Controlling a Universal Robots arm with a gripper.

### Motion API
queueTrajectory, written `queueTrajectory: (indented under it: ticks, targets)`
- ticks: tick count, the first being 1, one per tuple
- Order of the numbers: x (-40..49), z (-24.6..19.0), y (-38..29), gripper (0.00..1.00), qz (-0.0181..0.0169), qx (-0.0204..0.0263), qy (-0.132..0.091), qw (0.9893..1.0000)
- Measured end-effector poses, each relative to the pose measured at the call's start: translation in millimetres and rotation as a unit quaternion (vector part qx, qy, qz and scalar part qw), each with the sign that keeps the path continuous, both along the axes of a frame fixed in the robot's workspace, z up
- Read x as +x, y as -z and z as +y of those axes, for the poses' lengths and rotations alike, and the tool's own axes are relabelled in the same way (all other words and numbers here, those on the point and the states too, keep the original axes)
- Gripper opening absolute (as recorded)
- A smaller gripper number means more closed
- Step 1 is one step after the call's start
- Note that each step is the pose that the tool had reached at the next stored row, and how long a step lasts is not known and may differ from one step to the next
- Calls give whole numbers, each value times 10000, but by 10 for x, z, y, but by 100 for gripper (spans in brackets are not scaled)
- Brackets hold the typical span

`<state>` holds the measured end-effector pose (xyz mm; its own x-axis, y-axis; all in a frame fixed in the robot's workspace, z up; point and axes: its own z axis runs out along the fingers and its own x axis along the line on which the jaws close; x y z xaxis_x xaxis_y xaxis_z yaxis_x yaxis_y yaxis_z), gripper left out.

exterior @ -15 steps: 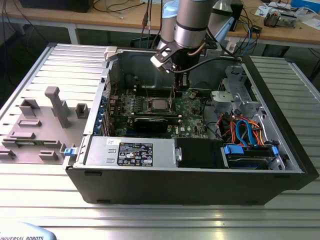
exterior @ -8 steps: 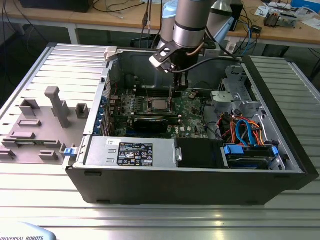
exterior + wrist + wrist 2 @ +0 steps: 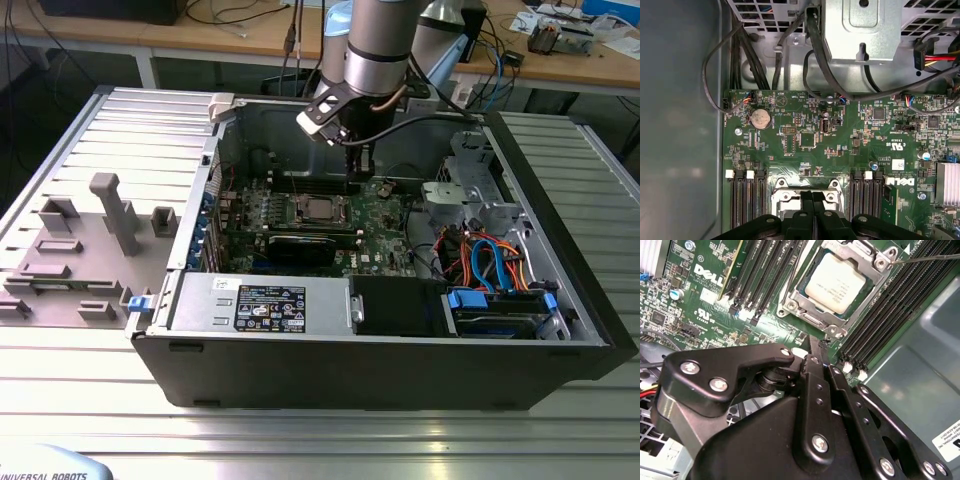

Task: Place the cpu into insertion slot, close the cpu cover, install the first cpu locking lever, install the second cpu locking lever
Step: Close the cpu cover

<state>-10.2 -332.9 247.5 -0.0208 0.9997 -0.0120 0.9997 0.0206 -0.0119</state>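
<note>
Hanging down inside the open computer case (image 3: 400,365), the claw (image 3: 355,172) is just beside the cpu (image 3: 318,208). Its two black fingers (image 3: 806,206) are pressed tight together with no gap. They hold nothing.

The second wrist view shows the cpu (image 3: 836,282) close up. Its dull silver top sits flat in the insertion slot (image 3: 832,330), and the cpu cover (image 3: 801,300) lies down flat around its edges. The tip of the claw (image 3: 816,346) is just beside one corner of the slot, and I cannot tell if it touches. A thin metal rod (image 3: 927,258) sticks out from another corner, over the long black slots (image 3: 880,315).

The first wrist view shows other things. The claw (image 3: 813,199) is seen from behind. A round silver battery (image 3: 760,118) sits on the green board (image 3: 805,145), and black cables (image 3: 815,55) run by a grey metal box (image 3: 865,25).

The exterior view shows the whole case on the ribbed metal table (image 3: 320,440). Grey blocks (image 3: 115,210) stand on the exterior view's left.
</note>
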Motion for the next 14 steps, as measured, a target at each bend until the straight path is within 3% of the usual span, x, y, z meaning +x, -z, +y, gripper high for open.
queueTrajectory:
  ticks: [14]
  targets:
    - [-43, 0, 0, 11, 0, 1, 0, 10000]
